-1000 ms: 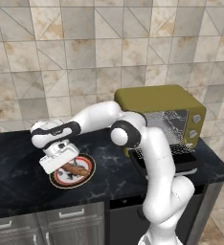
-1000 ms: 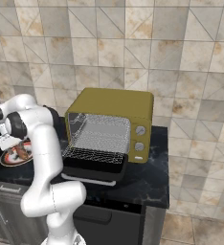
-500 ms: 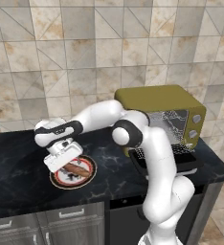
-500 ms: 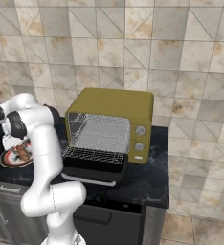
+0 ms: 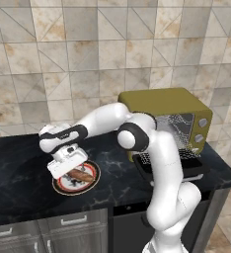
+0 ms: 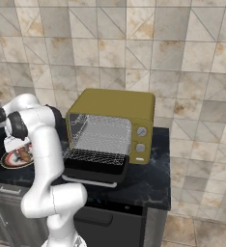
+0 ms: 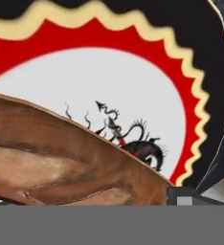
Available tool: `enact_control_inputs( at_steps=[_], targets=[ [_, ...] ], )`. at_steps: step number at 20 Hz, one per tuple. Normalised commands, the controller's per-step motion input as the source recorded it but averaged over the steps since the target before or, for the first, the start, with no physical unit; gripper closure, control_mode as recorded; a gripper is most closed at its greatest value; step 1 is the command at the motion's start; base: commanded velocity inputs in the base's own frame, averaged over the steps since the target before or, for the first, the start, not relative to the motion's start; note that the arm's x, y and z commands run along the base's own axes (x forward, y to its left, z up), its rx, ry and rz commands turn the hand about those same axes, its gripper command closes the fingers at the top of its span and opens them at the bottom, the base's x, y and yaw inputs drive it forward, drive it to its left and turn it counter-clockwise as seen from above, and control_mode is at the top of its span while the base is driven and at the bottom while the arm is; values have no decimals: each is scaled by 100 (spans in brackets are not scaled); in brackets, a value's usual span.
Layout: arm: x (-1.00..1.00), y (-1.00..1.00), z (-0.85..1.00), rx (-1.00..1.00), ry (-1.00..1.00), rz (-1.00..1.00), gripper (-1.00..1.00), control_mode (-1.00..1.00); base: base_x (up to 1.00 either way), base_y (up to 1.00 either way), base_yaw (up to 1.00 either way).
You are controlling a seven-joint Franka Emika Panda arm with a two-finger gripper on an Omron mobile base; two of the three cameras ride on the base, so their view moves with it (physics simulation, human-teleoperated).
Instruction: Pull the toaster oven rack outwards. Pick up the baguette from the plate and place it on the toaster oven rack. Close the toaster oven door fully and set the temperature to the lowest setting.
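While you look over the counter: your arm reaches far to its left, hand low over the plate [image 5: 76, 181].
Gripper: the gripper [image 5: 68, 166] sits right down on the baguette [image 5: 81, 175]; you cannot tell from these views whether its jaws are spread or closing on the loaf.
Baguette: it lies on the plate, across the white centre, its brown crust close under the hand camera [image 7: 61, 162].
Plate: on the dark counter [image 5: 19, 183], well to the left of the toaster oven [image 6: 116, 123].
Toaster oven door: the toaster oven door [image 6: 93, 169] hangs folded down flat in front.
Rack: the toaster oven rack [image 6: 96, 155] is drawn out over the door.
Knobs: two grey knobs [image 6: 141, 139] on the right front panel.
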Motion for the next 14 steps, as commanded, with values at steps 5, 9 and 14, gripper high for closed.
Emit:
enact_control_inputs(
  at_steps=[5, 9, 14],
  targets=[
    [-31, -5, -20, 0, -4, 0, 100, -100, 0, 0, 0],
    [-88, 0, 66, 2, -26, 0, 100, -100, 0, 0, 0],
    [-72, -26, 100, 9, -19, -1, 100, -100, 0, 0, 0]
  ],
)
